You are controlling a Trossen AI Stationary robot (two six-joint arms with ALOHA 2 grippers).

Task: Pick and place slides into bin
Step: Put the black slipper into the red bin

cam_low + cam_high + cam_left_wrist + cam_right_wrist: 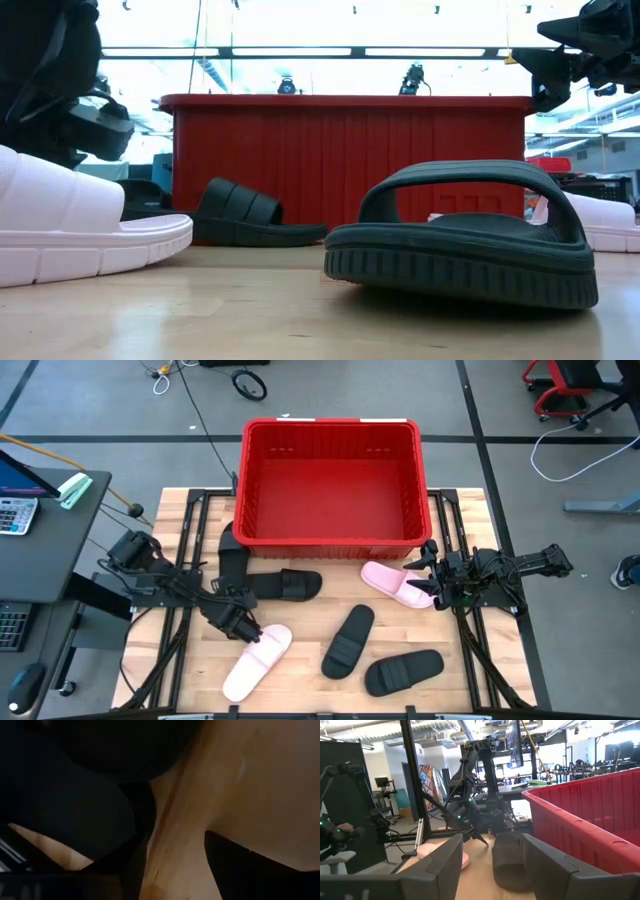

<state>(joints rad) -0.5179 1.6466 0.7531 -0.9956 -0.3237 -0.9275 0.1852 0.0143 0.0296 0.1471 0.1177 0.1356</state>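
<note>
Lower left of the high view: your left gripper (243, 628) sits at a pale slide (257, 660), jaws' state unclear. Right gripper (432, 572) waits half open at right, beside the red bin (330, 430).

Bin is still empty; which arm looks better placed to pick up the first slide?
Left, probably. The left gripper sits right at the pale pink slide, while the right gripper, open, hangs beside the other pink slide near the red bin.

Left wrist view dark, blurred (contents indistinct)
</note>
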